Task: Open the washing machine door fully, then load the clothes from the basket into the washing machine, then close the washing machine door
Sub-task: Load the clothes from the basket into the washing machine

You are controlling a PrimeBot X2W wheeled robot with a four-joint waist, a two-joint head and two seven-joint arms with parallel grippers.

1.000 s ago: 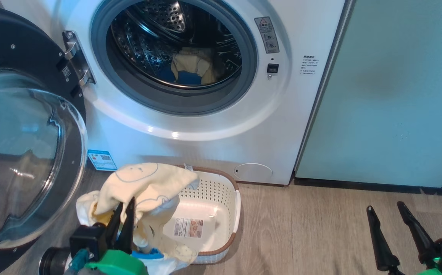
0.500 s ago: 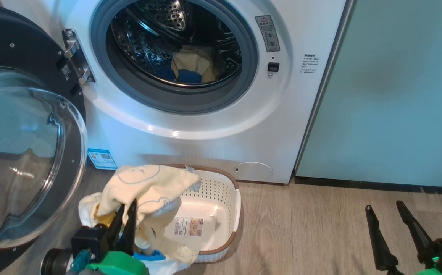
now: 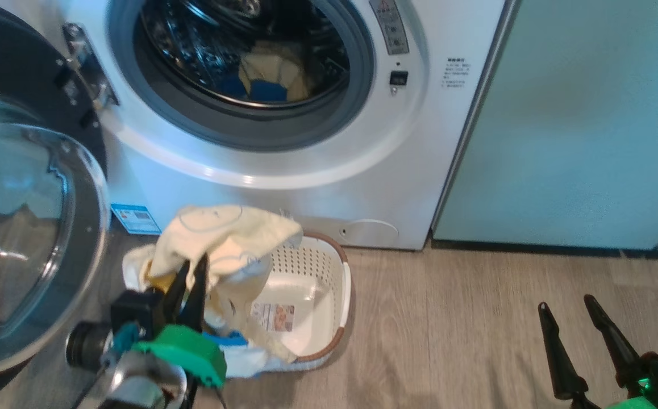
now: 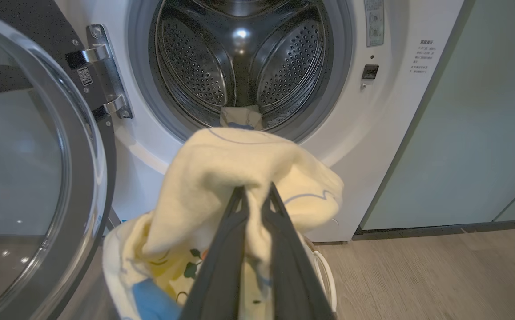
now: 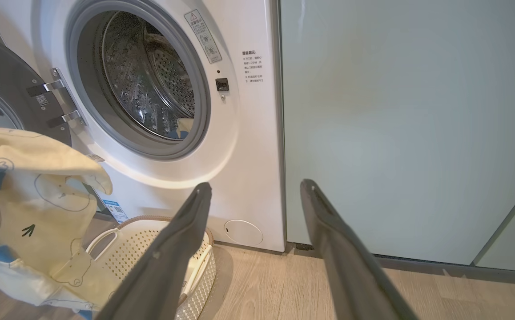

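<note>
left tool (image 3: 194, 260) clamped on clothes (image 3: 215, 227) draped over its tips | right tool (image 3: 566, 302) wide, empty

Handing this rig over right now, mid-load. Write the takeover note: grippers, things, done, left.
Left gripper: shut on the cream clothes, partly lifted from the basket.
Right gripper: open, empty, low at the right.
Washing machine door: wide open, left of the washing machine.
Done: door opened; some garments already in the drum.
Left: load the held clothes, close the door.
</note>
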